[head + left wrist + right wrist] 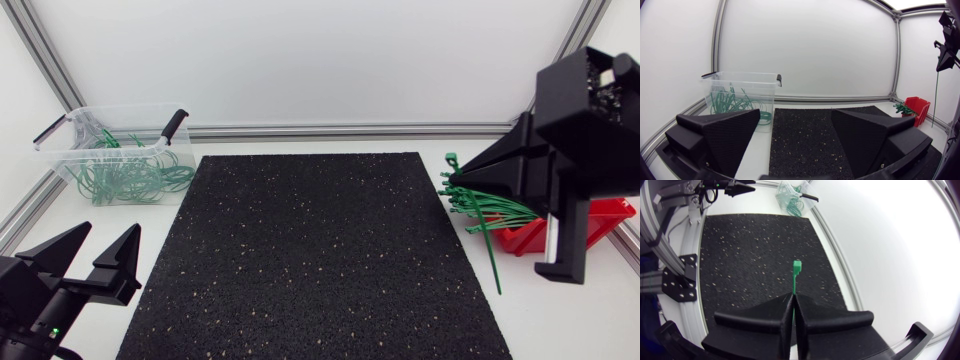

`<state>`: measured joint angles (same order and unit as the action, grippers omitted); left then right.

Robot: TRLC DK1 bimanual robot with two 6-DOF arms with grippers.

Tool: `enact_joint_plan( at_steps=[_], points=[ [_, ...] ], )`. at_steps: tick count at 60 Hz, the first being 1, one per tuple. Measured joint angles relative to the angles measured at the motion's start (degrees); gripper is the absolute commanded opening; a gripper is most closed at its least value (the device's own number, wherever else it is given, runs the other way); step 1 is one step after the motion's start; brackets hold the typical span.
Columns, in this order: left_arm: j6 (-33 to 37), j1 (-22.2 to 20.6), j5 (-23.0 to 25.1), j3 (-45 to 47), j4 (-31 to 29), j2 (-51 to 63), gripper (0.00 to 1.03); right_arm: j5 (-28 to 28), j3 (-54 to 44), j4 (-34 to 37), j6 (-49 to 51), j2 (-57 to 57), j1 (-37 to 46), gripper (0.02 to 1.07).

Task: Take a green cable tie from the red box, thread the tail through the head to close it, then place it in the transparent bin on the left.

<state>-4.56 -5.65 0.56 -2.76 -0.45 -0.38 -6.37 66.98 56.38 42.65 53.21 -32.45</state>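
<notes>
My right gripper [452, 183] hangs raised over the table's right side, shut on a green cable tie [452, 161]. In the right wrist view the tie's head [797, 266] sticks out past the closed fingertips [793, 300]. Its tail [936, 97] hangs straight down. Below the gripper stands the red box [545, 238] with a bundle of green ties [482, 207] fanning out of it. The transparent bin [70, 150] at the back left holds several looped green ties [130, 172]. My left gripper [110, 232] sits open and empty at the front left, its fingers [725, 135] pointing toward the bin [742, 80].
A black speckled mat [310, 260] covers the middle of the table. Aluminium frame rails [330, 131] run along the back and side edges. The bin has black handle clips [176, 123] on its rim.
</notes>
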Motion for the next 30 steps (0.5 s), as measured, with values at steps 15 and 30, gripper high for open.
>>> enact_joint_plan(
  at_steps=[15, 30],
  points=[
    [-3.10, 0.00, 5.51, -3.85, -3.15, 5.42, 1.00, -24.06, 1.18, 1.33, -5.79, 11.63, 11.19, 0.08],
    [-8.46, 2.25, 16.98, -12.74, -3.04, 18.75, 1.00, -38.80, 1.27, 1.99, -8.04, 23.45, 15.54, 0.08]
  ],
)
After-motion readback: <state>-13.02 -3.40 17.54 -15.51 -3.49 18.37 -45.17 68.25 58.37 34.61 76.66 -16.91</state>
